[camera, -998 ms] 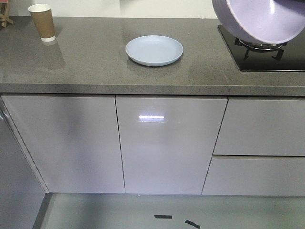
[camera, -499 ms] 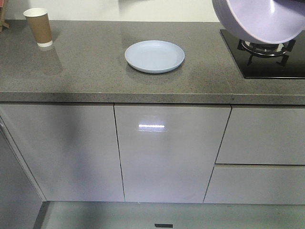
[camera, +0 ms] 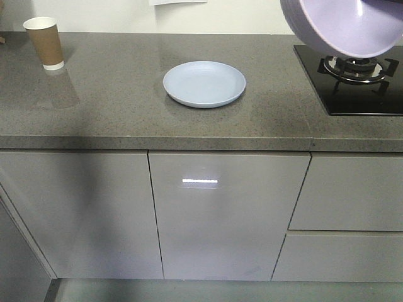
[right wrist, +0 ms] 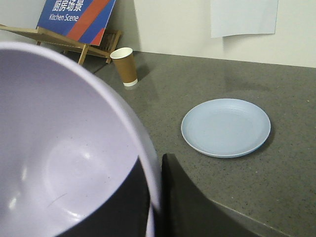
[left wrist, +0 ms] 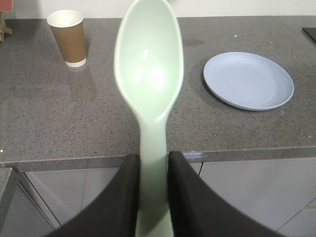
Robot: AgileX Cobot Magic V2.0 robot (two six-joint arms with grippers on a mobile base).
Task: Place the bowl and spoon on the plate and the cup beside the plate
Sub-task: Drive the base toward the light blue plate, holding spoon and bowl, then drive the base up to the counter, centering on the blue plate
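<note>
Two loads held aloft: left gripper (left wrist: 154, 163) clamps spoon (left wrist: 149, 69) handle, head forward; right gripper (right wrist: 153, 170) pinches tilted bowl (right wrist: 59, 148) rim.

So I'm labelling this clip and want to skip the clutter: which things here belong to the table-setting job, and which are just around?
Part of the job:
lavender bowl
mint-green spoon
pale blue plate
brown paper cup

Just around:
gas hob
Kitchen Scene sign on its wooden stand
paper sheet on the wall
</note>
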